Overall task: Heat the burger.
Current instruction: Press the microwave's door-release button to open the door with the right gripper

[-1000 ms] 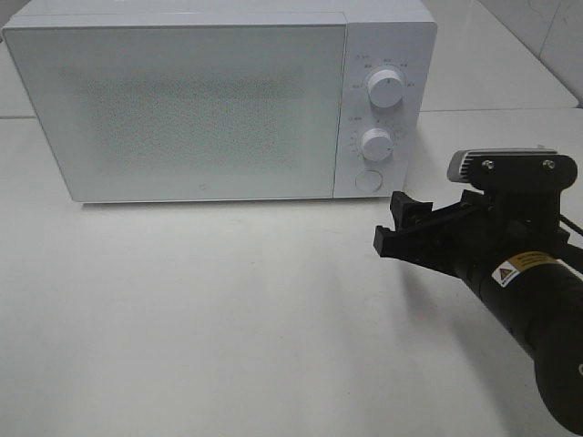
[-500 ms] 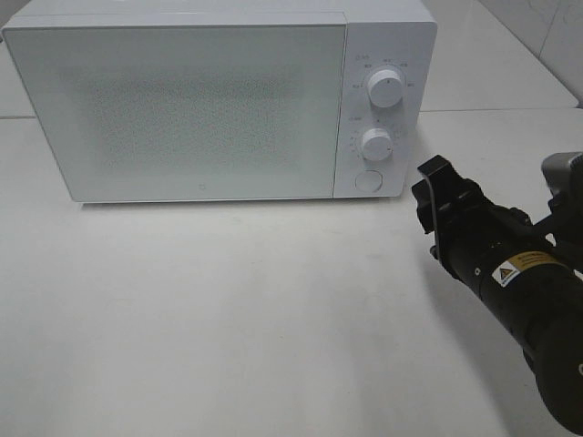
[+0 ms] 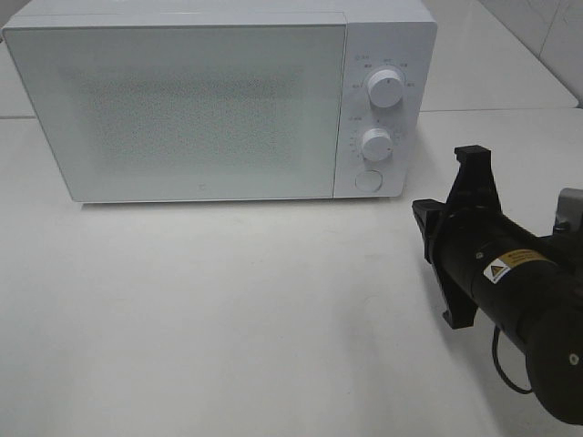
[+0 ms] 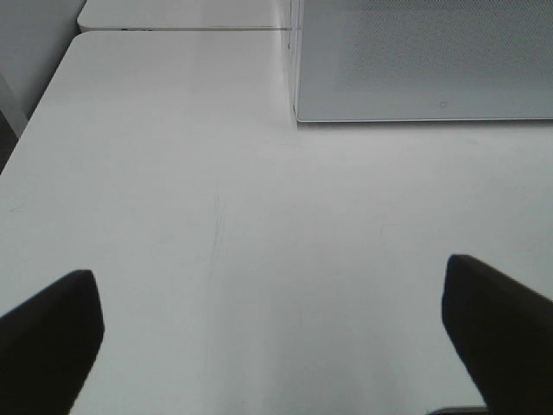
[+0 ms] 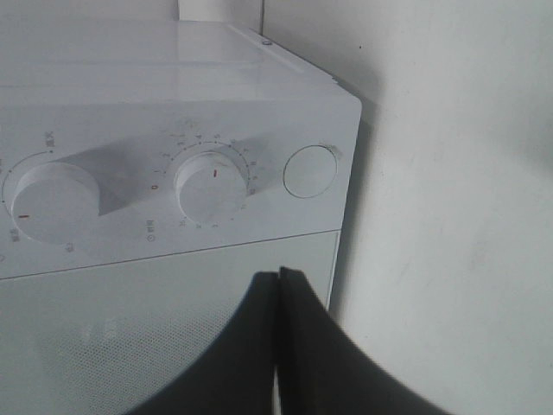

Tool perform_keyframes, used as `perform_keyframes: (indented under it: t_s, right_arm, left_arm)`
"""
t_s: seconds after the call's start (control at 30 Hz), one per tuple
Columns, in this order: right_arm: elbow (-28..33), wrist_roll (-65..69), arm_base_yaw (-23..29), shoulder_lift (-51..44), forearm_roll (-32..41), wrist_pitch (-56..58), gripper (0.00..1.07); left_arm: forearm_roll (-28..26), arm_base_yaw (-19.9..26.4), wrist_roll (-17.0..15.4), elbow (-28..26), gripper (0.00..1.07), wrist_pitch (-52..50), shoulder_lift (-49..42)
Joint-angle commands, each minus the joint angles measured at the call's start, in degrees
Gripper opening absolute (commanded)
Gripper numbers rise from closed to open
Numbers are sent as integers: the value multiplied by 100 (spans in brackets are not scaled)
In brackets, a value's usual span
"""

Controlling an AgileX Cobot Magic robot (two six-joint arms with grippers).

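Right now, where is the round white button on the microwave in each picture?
Exterior high: the round white push button sits at the bottom of the control panel, under the lower white dial.
Left wrist: not in it; only the white microwave's speckled door shows.
Right wrist: the button is beside that dial, at the panel's end.
Shared landmark: that speckled door, in all three views.

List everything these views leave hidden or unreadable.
- Inside of the microwave: every view, screened by its closed speckled door.
- Burger: in no view; hidden or outside the frames, cannot tell which.
- Markings around the knobs: exterior high view, too small to read.
- Left gripper: outside the exterior high frame; the left wrist view's lower edge cuts off all but the fingertips.
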Motion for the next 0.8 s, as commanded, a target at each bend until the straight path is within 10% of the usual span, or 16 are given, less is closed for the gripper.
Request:
perform_keyframes:
  t_s: [0.03,0.8]
  right_arm:
    - [-155,57,17,29,-23,223,0]
    - [-1673,-46,-378,1438,178,407,0]
  left_arm:
    - [-11,0,-17,11,100,-92,-103]
    - [-11,0,-17,11,100,-92,-103]
